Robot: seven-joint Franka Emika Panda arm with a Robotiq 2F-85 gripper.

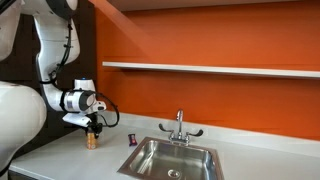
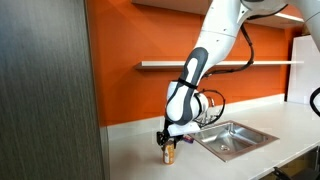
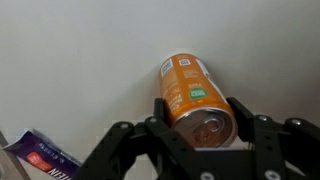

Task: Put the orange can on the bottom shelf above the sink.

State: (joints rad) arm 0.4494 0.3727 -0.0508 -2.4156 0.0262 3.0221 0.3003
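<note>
Orange can (image 1: 92,140) (image 2: 168,153) (image 3: 190,90) stands upright on the white counter (image 1: 55,162), well to the side of the sink (image 1: 180,160) (image 2: 235,140). The gripper (image 1: 92,132) (image 2: 168,146) (image 3: 198,115) reaches down over it; in the wrist view the dark fingers (image 3: 163,108) sit against both sides just below the silvery rim, closed onto it. A small dark red-purple object (image 1: 131,139) lies flat between it and the basin. The chrome faucet (image 1: 180,125) rises behind the sink, and the bottom shelf (image 1: 210,68) (image 2: 220,64) runs along the orange wall (image 1: 220,100) high above
</note>
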